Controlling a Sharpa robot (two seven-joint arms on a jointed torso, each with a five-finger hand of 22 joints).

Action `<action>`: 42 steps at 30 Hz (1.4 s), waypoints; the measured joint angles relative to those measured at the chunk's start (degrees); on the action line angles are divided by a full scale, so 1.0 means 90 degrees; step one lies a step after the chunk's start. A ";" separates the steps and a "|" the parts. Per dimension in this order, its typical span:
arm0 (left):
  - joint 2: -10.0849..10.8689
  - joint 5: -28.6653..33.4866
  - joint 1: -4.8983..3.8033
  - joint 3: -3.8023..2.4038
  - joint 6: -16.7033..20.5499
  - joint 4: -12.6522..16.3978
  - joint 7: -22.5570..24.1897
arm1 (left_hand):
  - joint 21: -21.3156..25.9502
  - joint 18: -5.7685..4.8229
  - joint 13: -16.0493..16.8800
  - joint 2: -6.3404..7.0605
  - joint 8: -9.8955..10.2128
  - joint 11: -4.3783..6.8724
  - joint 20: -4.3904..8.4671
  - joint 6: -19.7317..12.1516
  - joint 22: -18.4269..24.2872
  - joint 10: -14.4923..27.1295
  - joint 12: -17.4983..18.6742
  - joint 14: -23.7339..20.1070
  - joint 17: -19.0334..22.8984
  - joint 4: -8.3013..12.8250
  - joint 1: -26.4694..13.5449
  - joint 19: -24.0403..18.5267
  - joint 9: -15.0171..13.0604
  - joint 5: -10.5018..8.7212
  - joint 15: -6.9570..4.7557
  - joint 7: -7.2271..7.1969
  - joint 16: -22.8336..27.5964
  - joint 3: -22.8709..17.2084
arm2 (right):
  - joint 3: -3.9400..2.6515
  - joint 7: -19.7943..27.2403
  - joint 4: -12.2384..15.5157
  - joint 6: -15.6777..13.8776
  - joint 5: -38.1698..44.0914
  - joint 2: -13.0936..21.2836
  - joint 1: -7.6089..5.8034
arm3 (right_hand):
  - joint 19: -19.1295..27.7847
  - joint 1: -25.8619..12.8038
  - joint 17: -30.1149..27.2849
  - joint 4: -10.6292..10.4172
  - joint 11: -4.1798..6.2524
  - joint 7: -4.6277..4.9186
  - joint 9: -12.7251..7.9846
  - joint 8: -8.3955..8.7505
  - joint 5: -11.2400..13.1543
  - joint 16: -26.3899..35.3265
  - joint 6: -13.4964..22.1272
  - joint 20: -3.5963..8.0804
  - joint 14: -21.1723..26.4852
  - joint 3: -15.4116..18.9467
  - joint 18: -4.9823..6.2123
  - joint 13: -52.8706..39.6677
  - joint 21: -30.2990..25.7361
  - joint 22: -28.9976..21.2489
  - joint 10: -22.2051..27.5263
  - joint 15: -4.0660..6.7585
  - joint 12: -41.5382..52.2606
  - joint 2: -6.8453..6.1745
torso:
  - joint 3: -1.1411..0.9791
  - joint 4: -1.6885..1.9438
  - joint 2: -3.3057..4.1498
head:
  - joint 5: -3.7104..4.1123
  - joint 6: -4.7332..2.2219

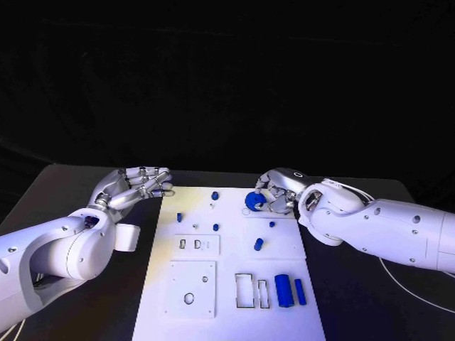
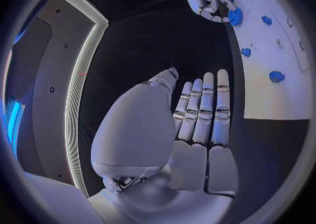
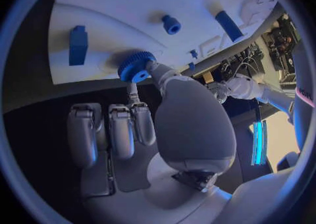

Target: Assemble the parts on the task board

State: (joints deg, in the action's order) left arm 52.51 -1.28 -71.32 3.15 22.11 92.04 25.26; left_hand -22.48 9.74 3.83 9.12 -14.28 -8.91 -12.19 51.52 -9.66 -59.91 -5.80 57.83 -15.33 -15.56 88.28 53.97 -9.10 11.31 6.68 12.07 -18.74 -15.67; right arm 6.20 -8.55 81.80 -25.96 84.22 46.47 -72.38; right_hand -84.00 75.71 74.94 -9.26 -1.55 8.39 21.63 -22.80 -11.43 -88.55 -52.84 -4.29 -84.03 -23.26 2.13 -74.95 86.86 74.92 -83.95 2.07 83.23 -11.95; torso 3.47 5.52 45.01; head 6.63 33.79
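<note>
**Right hand on the blue knob**

We see the right hand (image 1: 274, 193) at upper centre-right of the head view, pinching a blue ribbed knob (image 3: 136, 67) near the back edge of the board (image 1: 227, 312), right of centre. We judge the knob light, stiff and hard; its ribbed rim is the natural place to grip it. Its axis looks roughly upright to the board. The left hand (image 1: 137, 186), upper left, hangs off the board, fingers apart, holding nothing.
</note>
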 measured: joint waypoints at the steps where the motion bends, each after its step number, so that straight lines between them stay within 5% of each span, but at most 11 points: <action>1: 0.0000 0.0000 0.0000 0.0000 -0.0004 -0.0002 -0.0003 | 0.0000 0.0000 0.0000 0.0000 0.0000 0.0000 0.0000 0.0000 0.0000 0.0000 0.0000 0.0000 0.0000 0.0000 0.0000 0.0000 0.0000 0.0000 0.0000 0.0000 0.0000 0.0000 | -0.0002 -0.0030 0.0086 -0.0060 0.0069 0.0012 -0.0001 | 0.0000 -0.0011 0.0000 -0.0001 0.0000 0.0000 0.0000 0.0000 0.0000 0.0000 0.0000 0.0000 0.0000 -0.0001 0.0000 0.0000 0.0021 0.0000 0.0000 0.0000 0.0000 -0.0010 | -0.0001 0.0001 0.0000 | -0.0001 -0.0001; 4: -0.0001 0.0000 0.0000 0.0000 -0.0015 -0.0009 -0.0014 | 0.0000 0.0000 0.0000 0.0000 0.0000 0.0000 0.0000 0.0000 0.0000 0.0000 0.0000 0.0000 0.0000 0.0000 0.0000 0.0000 0.0000 0.0000 0.0000 0.0000 0.0000 0.0000 | -0.0008 -0.0128 0.0378 -0.0232 0.0275 0.0005 -0.0020 | 0.0000 -0.0036 0.0000 -0.0025 0.0000 -0.0002 0.0001 0.0000 -0.0061 0.0000 -0.0001 0.0000 0.0000 -0.0025 -0.0097 0.0000 0.0051 0.0000 0.0000 0.0000 0.0000 -0.0032 | -0.0001 0.0005 -0.0003 | -0.0011 0.0002; 11: -0.0018 0.0000 0.0000 0.0000 -0.0032 -0.0021 -0.0034 | 0.0000 0.0000 0.0000 0.0000 0.0000 0.0000 0.0000 0.0000 -0.0002 0.0000 0.0000 -0.0015 -0.0005 0.0000 0.0000 0.0000 0.0000 0.0000 0.0015 0.0000 0.0024 0.0000 | -0.0017 -0.0298 0.0599 -0.0456 0.0583 -0.0374 -0.0066 | 0.0000 -0.0072 -0.0001 -0.0055 0.0000 -0.0004 0.0001 0.0000 -0.0099 0.0001 -0.0003 0.0000 0.0000 -0.0055 -0.0097 0.0001 0.0051 -0.0001 0.0000 0.0000 0.0000 -0.0030 | 0.0003 0.0022 -0.0005 | -0.0031 0.0009; 31: -0.0070 0.0000 0.0000 0.0001 -0.0059 -0.0032 -0.0054 | 0.0001 0.0000 0.0000 0.0000 0.0000 0.0000 0.0000 0.0000 -0.0004 0.0000 0.0035 -0.0023 -0.0011 0.0026 0.0000 0.0000 0.0001 0.0000 0.0023 0.0000 0.0024 -0.0026 | 0.0013 -0.0556 -0.0199 -0.0562 0.0783 -0.1413 0.0061 | 0.0000 -0.0129 -0.0002 -0.0088 -0.0001 -0.0007 0.0009 0.0039 -0.0136 0.0001 -0.0003 -0.0001 0.0001 -0.0087 -0.0096 0.0002 0.0050 0.0004 0.0001 -0.0001 0.0000 -0.0057 | 0.0013 0.0030 0.0007 | -0.0102 0.0083; 42: -0.0073 -0.0001 0.0000 0.0001 -0.0064 -0.0041 -0.0062 | 0.0001 0.0000 0.0000 0.0000 0.0000 0.0000 0.0000 0.0000 -0.0003 0.0000 0.0035 -0.0023 -0.0010 0.0026 0.0000 0.0000 0.0001 0.0000 0.0023 0.0000 0.0024 -0.0025 | 0.0029 -0.0564 -0.0463 -0.0508 0.0783 -0.1620 0.0142 | 0.0000 -0.0154 -0.0002 -0.0105 -0.0001 -0.0012 0.0374 0.0099 -0.0133 0.0002 -0.0005 -0.0001 0.0001 -0.0104 -0.0096 0.0003 0.0049 0.0003 0.0001 -0.0001 -0.0001 -0.0083 | 0.0008 0.0026 0.0010 | -0.0131 0.0114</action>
State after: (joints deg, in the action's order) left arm 51.85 -1.29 -71.32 3.16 21.53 91.67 24.70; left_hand -22.47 9.74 3.83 9.12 -14.28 -8.91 -12.19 51.53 -9.69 -59.91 -5.49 57.63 -15.42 -15.33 88.28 53.97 -9.09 11.31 6.88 12.07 -18.53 -15.90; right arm 6.46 -13.63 77.63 -30.54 91.27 31.89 -71.10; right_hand -84.00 74.32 74.92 -10.21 -1.55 8.28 25.00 -21.91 -12.63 -88.53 -52.89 -4.30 -84.03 -24.20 1.27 -74.92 87.31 74.94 -83.95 2.07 83.22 -12.70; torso 3.54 5.75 45.10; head 5.45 34.82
